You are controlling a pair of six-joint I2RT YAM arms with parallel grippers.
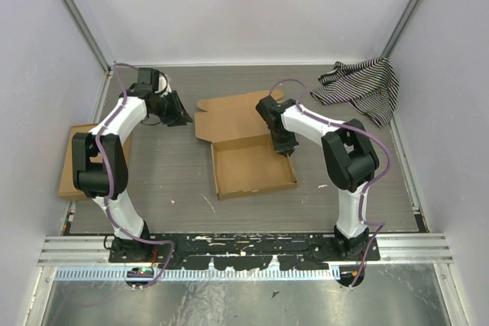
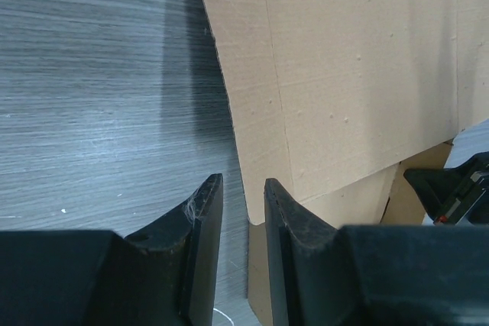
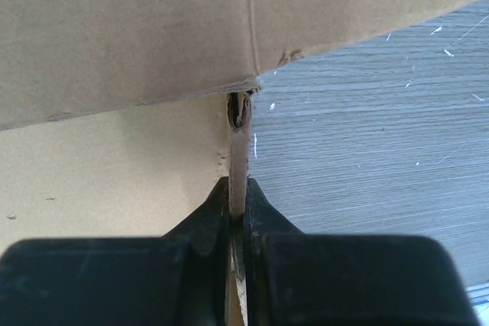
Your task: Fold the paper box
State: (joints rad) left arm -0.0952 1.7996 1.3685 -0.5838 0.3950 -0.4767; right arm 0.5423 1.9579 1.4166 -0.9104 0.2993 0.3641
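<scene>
The paper box (image 1: 252,166) lies mid-table as a shallow brown tray, with its lid panel (image 1: 229,120) open toward the back. My right gripper (image 1: 283,145) is at the tray's right back corner. In the right wrist view it (image 3: 238,185) is shut on the upright right side wall (image 3: 239,150). My left gripper (image 1: 182,116) hovers just left of the lid's left flap. In the left wrist view its jaws (image 2: 243,182) stand a little apart with nothing clamped, and the flap's edge (image 2: 252,150) lies just ahead of the tips.
A narrower oblong cardboard piece (image 1: 76,162) lies at the table's left edge beside the left arm. A black-and-white striped cloth (image 1: 359,85) is bunched in the back right corner. White walls with metal rails enclose the table.
</scene>
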